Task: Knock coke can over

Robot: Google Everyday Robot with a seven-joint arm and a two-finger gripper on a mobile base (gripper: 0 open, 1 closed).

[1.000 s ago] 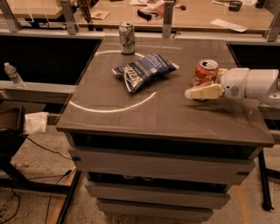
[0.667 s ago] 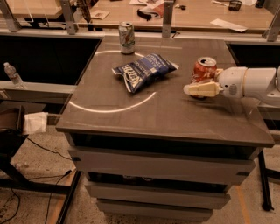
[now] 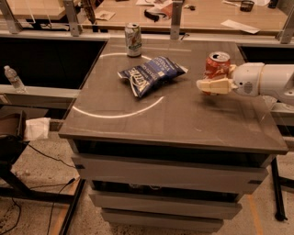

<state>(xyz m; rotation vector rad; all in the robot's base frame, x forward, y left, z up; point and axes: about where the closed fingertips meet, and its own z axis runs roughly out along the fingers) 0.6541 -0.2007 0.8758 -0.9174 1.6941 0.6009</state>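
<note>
A: What is sitting nearest to us?

B: The drawer fronts (image 3: 170, 172) are facing us, stacked under the brown tabletop (image 3: 183, 124). Off at 9 o'clock, beyond the tabletop's edge, a water bottle (image 3: 14, 79) is standing on a lower ledge.

A: And the gripper?

B: The gripper (image 3: 202, 86) is hanging just above the tabletop at about 3 o'clock, pointing toward 9 o'clock. The white arm (image 3: 266, 80) is reaching in from the right edge. The gripper is closed around the coke can.

A: Where is the coke can?

B: The coke can (image 3: 217, 64) is held upright at about 2 o'clock just above the tabletop, in the gripper. The gripper is crossing in front of its lower half.

A: Anything else on there?

B: A blue chip bag (image 3: 149, 73) is lying near the middle, toward 11 o'clock, well apart from the coke can. A thin white arc (image 3: 115, 114) is curving past it. Farther back, at 11 o'clock near the far edge, a silver can with green markings (image 3: 133, 40) is standing upright. Behind that, a wooden desk (image 3: 206, 13) is carrying scattered papers.
</note>
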